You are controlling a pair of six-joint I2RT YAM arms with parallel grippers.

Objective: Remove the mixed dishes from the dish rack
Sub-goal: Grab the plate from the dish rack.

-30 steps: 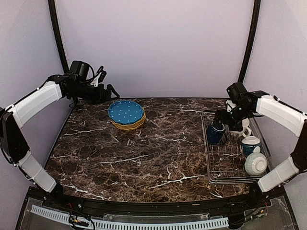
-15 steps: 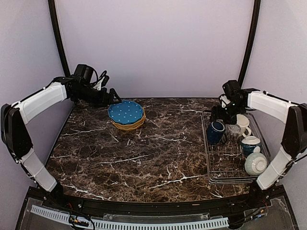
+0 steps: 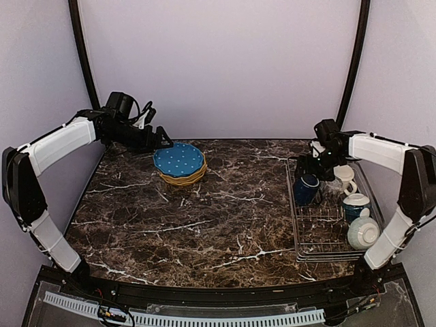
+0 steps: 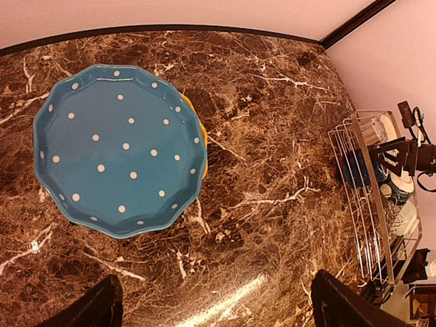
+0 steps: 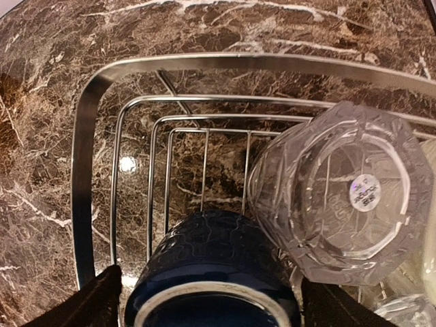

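I am looking down on a dark marble table [image 3: 204, 218] with one arm at each side. At the far left, my left gripper [image 3: 162, 141] hangs open and empty just beside a blue dotted plate [image 3: 179, 159]. That plate sits on top of a stack of yellow plates [image 3: 182, 180], and only the yellow rims show beneath it. From the left wrist camera the two fingers [image 4: 102, 306] are spread wide above bare marble, with the blue plate just ahead of them. At the right edge stands the wire dish rack [image 3: 293, 204]. My right gripper [image 3: 310, 169] reaches down into its far corner over a dark blue cup [image 3: 306, 191]. In the right wrist view its fingers [image 5: 102, 300] stand one on each side of the cup, right by its wall, and I cannot tell whether they press on it. A glass tumbler [image 5: 340, 191] sits just beside the cup, its base and small sticker facing the camera. Also in the rack are a cream mug [image 3: 345, 176] and, nearer me, a blue cup with a pale base and a pale bowl.
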